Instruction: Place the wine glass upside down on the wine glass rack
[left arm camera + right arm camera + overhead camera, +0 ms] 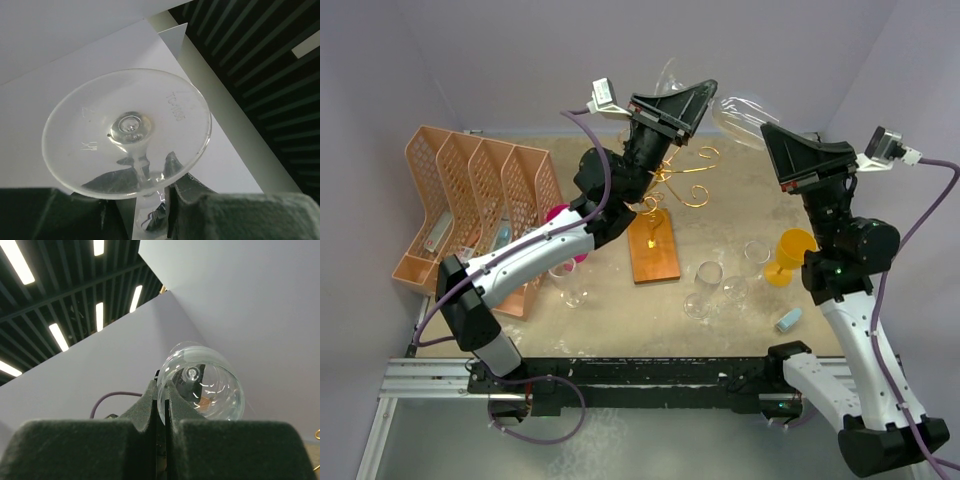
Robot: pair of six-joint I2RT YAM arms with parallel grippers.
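Arms: two, both raised.
Left gripper (145, 185): clenched on one wine glass (127, 130), foot outward, raised near the wine glass rack (655, 250).
Right gripper (161, 395): pinched shut, seemingly holding the same glass (202, 387).
Table (740, 210): perhaps four clear glasses (703, 288), one yellow goblet (790, 255).

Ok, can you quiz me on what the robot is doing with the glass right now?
1. True or false: the wine glass already hangs on the wine glass rack.
2. Which part of the glass does the left pincer clamp? A the bowl, B the stem, C nothing at all.
3. What colour is the goblet standing by the right arm?
Key: 1 false, it is up in the air, off the rack. 2 B. 3 yellow.
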